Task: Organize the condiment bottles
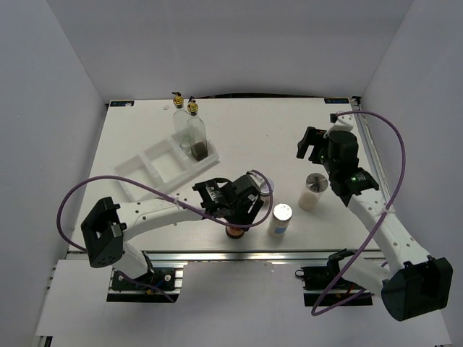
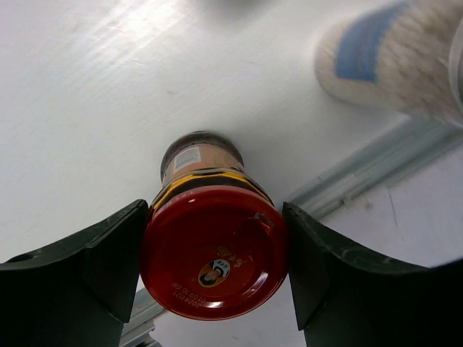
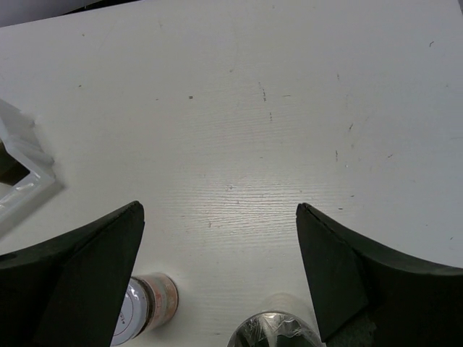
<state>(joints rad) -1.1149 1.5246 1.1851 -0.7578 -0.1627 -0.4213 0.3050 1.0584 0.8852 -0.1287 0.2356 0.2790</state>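
Red-lidded jar [image 2: 210, 217] hangs just off the tabletop [image 2: 87, 87] inside your left claw [image 2: 215, 253], clamped at its top; treat it as hard, slick, breakable glass and hold firmly, while your right claw [image 3: 218, 217] gapes apart.

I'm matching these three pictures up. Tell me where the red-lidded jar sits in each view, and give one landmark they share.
Top external: red-lidded jar low centre, mostly hidden under the left gripper.
Left wrist: bottom centre, between the gripper's fingers.
Right wrist: not in it.
Landmark: the pale shaker, just right of the jar from above, upper right and blurred at the left wrist.
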